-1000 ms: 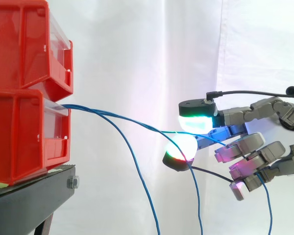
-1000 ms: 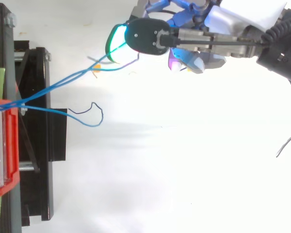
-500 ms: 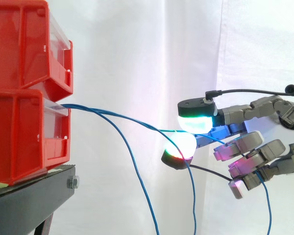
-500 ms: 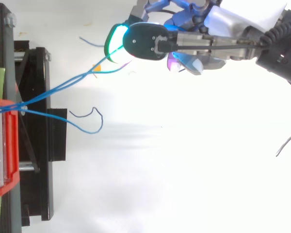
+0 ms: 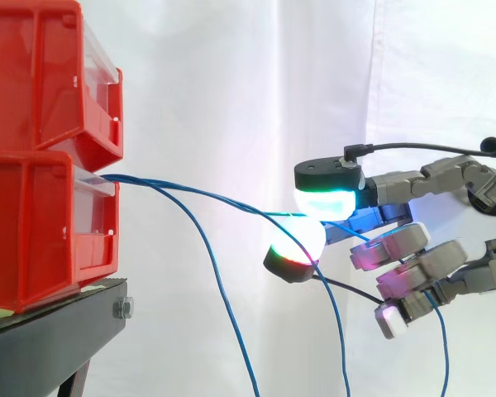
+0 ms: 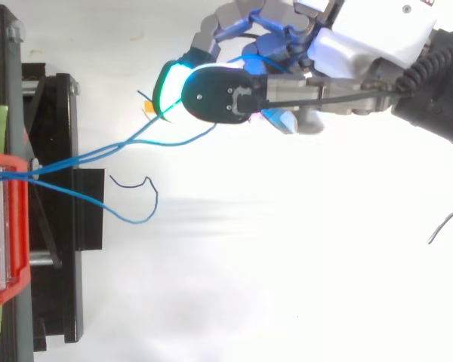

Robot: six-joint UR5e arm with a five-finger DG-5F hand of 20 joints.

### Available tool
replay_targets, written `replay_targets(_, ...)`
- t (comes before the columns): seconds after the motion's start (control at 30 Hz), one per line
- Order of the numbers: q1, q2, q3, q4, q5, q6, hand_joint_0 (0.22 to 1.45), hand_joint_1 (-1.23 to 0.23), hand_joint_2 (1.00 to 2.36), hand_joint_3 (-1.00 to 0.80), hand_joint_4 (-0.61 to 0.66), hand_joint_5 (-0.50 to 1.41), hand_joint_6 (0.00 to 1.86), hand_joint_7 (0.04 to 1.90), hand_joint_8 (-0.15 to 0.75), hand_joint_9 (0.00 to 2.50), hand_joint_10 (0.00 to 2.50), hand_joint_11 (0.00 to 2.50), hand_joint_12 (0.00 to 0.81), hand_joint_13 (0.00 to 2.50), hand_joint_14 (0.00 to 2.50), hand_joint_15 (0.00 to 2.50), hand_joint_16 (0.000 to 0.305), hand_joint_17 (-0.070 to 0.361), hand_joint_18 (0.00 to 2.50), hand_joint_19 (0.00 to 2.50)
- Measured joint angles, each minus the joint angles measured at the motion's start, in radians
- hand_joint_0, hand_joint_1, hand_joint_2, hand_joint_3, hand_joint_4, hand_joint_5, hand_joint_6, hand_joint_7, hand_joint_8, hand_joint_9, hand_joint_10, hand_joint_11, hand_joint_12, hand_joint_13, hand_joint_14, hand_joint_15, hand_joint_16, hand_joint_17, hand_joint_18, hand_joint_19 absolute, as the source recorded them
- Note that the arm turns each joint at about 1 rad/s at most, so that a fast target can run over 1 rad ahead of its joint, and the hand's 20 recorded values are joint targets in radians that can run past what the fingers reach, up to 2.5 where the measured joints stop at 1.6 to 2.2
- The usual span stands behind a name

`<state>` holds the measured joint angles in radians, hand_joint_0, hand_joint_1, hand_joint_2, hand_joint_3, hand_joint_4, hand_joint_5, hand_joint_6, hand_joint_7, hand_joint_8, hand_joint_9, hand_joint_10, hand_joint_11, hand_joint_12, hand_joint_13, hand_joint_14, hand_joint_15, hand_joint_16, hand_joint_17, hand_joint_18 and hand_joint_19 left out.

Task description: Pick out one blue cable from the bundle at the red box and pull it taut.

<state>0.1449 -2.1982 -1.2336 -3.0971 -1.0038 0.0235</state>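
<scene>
Currently the task is at the grasp-to-pull step. The hand (image 5: 401, 241) sits well apart from the lower red box (image 5: 33, 223), level with its mouth. Two glowing fingertips (image 5: 326, 201) are brought together, one above and one below, and a blue cable (image 5: 231, 203) passes between them. Treat the hand as clamped on that cable. The remaining fingers are curled loosely underneath and the cable runs on through them.

Locate the cable as follows:
- It leaves the bundle (image 5: 120, 179) at the mouth of the lower red box, which rests on the black stand (image 5: 50, 339).
- In the side view its long axis runs from the box toward the hand, sloping gently downward.
- In the top view (image 6: 98, 154) it angles away from the box toward the hand, with a second strand running close alongside.
- Past the pinch its free end hangs downward.

The span bows slightly, so you should judge it as not yet taut. A loose strand (image 5: 223, 306) drops from the bundle, clear of the hand.

The next move calls for drawing the hand away from the box along the cable's own line. Maintain the pinch until the bow straightens. Check whether the neighbouring strand is caught in the pinch; the views do not settle this.
</scene>
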Motion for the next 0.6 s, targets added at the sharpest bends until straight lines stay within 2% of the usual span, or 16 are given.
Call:
replay_targets(0.07,0.0,0.0,0.0,0.001,-0.004,0.0,0.57,-0.69,1.0,-0.5,-0.12,-0.15,0.95,0.78,0.172,0.67,2.5,0.59,0.287,1.05,0.75,1.28,0.043,0.098,0.67,1.07)
replay_targets(0.2,0.002,0.0,0.0,0.001,-0.014,-0.001,0.53,-0.41,1.0,-0.5,-0.11,-0.14,0.94,0.79,0.178,0.7,2.5,0.55,0.297,1.07,0.64,1.27,0.045,0.101,0.68,1.06)
replay_targets(0.33,0.005,0.0,0.0,0.001,-0.022,-0.002,0.55,-0.29,1.0,-0.5,-0.12,-0.14,0.93,0.8,0.168,0.72,2.5,0.55,0.292,1.08,0.59,1.28,0.043,0.097,0.67,1.08)
replay_targets(0.47,0.006,0.0,0.0,0.005,-0.025,-0.002,0.6,-0.37,1.0,-0.49,-0.11,-0.13,0.93,0.81,0.167,0.73,2.5,0.57,0.279,1.1,0.5,1.32,0.041,0.092,0.66,1.09)
replay_targets(0.5,0.006,0.0,0.0,0.006,-0.025,-0.002,0.59,-0.45,1.01,-0.38,-0.1,-0.13,0.93,0.82,0.167,0.74,2.5,0.56,0.277,1.11,0.43,1.33,0.041,0.092,0.67,1.09)
replay_targets(0.6,0.007,0.0,0.0,0.008,-0.025,-0.002,0.58,-0.57,1.02,-0.24,-0.1,-0.12,0.93,0.82,0.173,0.75,2.5,0.58,0.28,1.13,0.33,1.38,0.041,0.093,0.68,1.09)
